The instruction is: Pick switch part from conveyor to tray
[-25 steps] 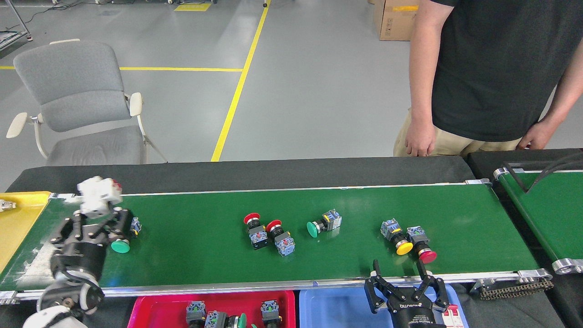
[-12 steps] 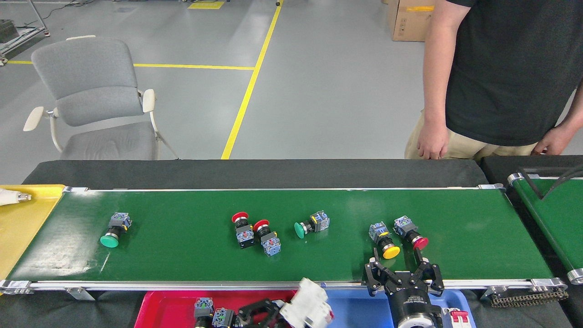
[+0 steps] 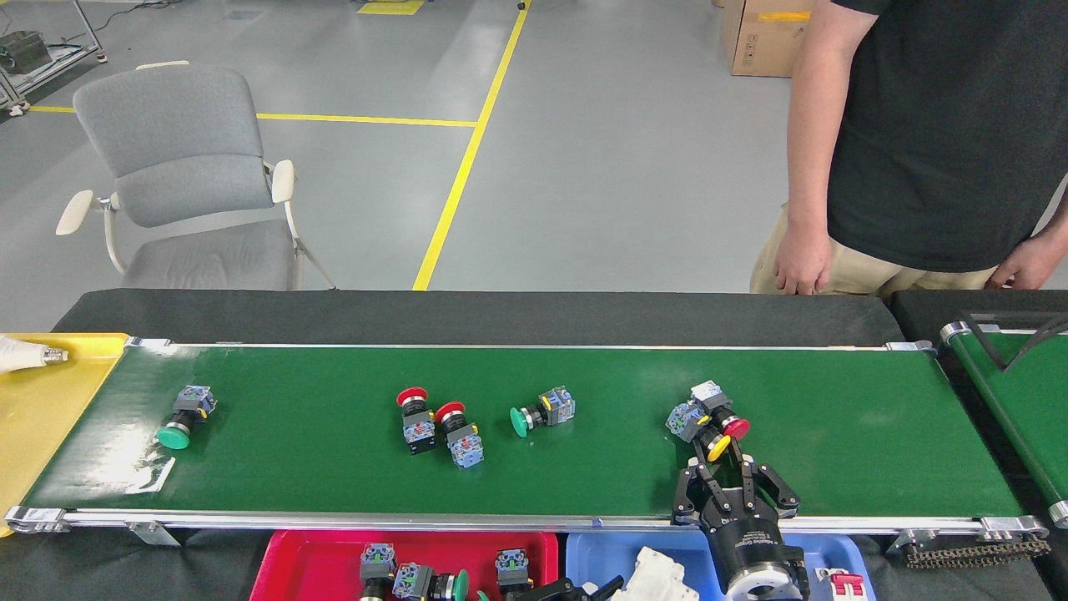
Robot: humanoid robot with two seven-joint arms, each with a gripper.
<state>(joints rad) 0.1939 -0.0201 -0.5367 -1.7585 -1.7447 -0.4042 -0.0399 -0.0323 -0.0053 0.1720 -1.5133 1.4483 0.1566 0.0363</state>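
The conveyor (image 3: 834, 434) carries several switch parts: a green-capped one (image 3: 173, 415) at the left, two red-capped ones (image 3: 413, 409) side by side, and another green-capped one (image 3: 538, 409) in the middle. A yellow-capped switch part (image 3: 716, 447) lies against a red-capped one (image 3: 732, 427) to the right. My right gripper (image 3: 717, 451) reaches over the near rail, its fingers drawn in on the yellow-capped part. My left gripper (image 3: 596, 588) is low at the bottom edge, over the blue tray (image 3: 847, 555), touching a white part (image 3: 659, 580). Its jaws are mostly cut off.
A red tray (image 3: 271, 563) below the near rail holds several switch parts. A yellow tray (image 3: 50, 401) sits off the belt's left end, and a second green belt (image 3: 1014, 392) at the right. A person (image 3: 934, 125) stands behind the far right; a grey chair (image 3: 179, 167) stands far left.
My left gripper carried the white part from the belt's left end down to the blue tray. My right gripper advanced onto the belt, narrowed around the yellow-capped part and nudged it against the red one.
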